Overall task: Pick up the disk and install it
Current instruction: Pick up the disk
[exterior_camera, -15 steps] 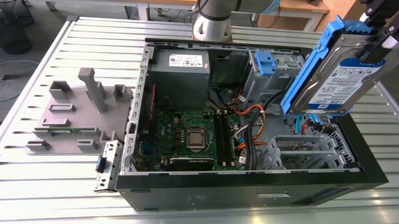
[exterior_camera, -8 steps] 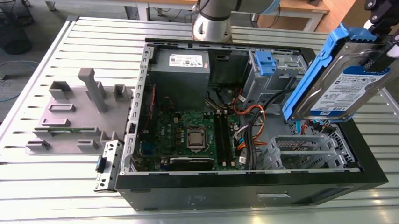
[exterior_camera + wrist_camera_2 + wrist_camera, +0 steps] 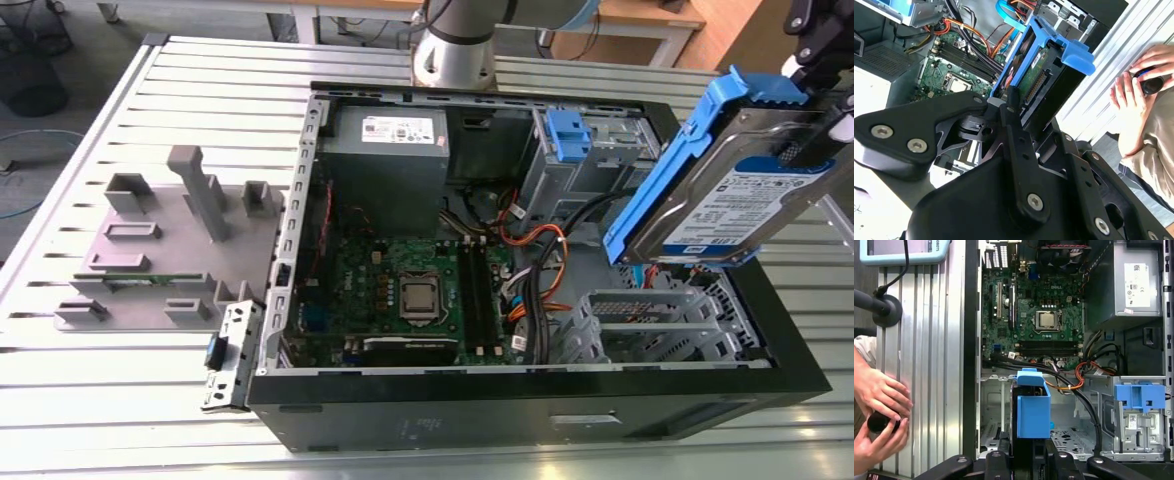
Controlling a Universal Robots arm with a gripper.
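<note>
The gripper, clamped on the disk, holds it tilted in the air above the empty drive cage of the open computer case, where a skewed descent could jam it against the cage walls or snag the loose cables nearby.

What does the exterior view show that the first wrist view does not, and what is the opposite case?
Exterior view: the labelled face of the disk, tilted above the case, and a grey fixture block on the table at the exterior view's left.
First wrist view: a person's hands around a dark object beside the case, and the disk edge-on in the gripper.
Both: the motherboard, the grey box with a white sticker and the blue latch.
</note>
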